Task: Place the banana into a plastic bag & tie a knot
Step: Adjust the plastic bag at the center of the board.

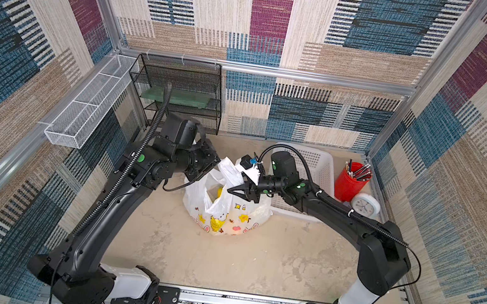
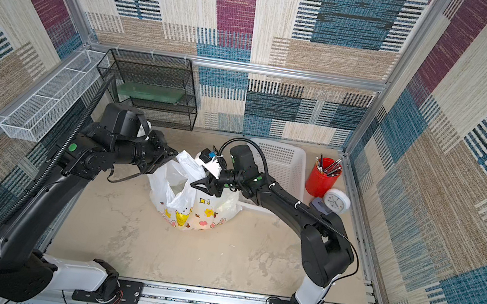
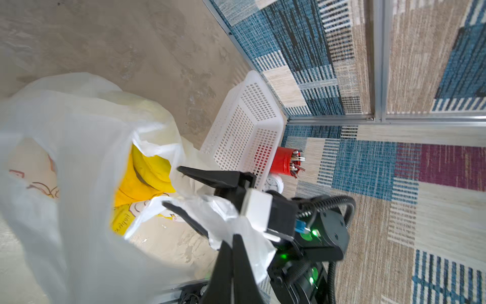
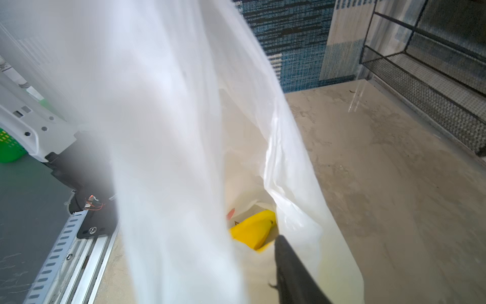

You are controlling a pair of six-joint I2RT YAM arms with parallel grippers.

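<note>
Left claw, closed tight, apparently pinches the thin translucent white plastic bag; right claw gapes, risking a lost handle before knotting.

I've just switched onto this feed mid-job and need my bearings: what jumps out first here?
The cartoon-printed plastic bag stands mid-table, its mouth open, with the yellow banana lying inside. The left tool is shut on the bag and holds one white handle up. The right tool gapes open at the bag's mouth, and nothing is tied yet.
</note>
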